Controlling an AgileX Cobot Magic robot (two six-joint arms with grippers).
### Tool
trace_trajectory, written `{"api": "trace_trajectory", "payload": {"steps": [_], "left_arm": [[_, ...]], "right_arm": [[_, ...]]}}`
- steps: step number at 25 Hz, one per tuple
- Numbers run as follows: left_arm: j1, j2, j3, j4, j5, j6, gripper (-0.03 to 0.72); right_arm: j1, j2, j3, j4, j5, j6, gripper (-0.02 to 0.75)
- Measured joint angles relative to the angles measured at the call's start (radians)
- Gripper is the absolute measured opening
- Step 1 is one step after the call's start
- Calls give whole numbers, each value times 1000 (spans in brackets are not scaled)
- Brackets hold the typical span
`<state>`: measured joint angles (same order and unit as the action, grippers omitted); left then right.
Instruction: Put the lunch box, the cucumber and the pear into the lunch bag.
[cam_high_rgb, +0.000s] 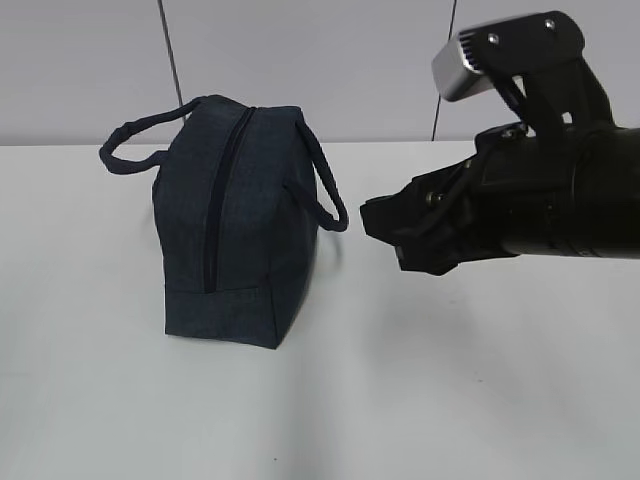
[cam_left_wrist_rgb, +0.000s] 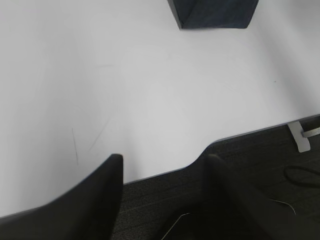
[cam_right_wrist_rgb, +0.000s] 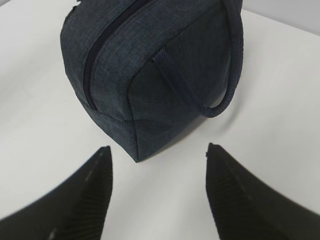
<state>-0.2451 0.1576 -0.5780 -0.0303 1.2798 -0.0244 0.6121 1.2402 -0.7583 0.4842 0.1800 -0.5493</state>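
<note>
The dark navy lunch bag (cam_high_rgb: 240, 220) stands on the white table, left of the middle, its top zipper (cam_high_rgb: 215, 200) running down the near end and looking closed. Its two loop handles hang to either side. My right gripper (cam_high_rgb: 385, 235) hovers just right of the bag, open and empty; in the right wrist view the right gripper (cam_right_wrist_rgb: 157, 152) points at the lunch bag (cam_right_wrist_rgb: 150, 65), close to its near corner. My left gripper (cam_left_wrist_rgb: 165, 157) is open and empty above the table's front edge, far from the lunch bag (cam_left_wrist_rgb: 215, 12). The lunch box, the cucumber and the pear are out of view.
The white table (cam_high_rgb: 450, 380) stretches in front of and beside the bag, with a grey wall behind it. In the left wrist view the table's edge (cam_left_wrist_rgb: 250, 131) gives way to dark floor, with a white bracket (cam_left_wrist_rgb: 300, 137) at the right.
</note>
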Motion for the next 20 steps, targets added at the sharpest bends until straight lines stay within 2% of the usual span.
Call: {"api": "trace_trajectory", "payload": {"steps": [9,12,15,20], "left_arm": [[0,0,0,0,0,0,361],[0,0,0,0,0,0,361],[0,0,0,0,0,0,361],[0,0,0,0,0,0,344]], "right_arm": [[0,-27,-2,30,-4,-32,439],[-24,-80,-2,30,-3,-35,438],[-102,-145,2,30,5,-35,438],[-335,-280,37,-3,151,-35,438]]}}
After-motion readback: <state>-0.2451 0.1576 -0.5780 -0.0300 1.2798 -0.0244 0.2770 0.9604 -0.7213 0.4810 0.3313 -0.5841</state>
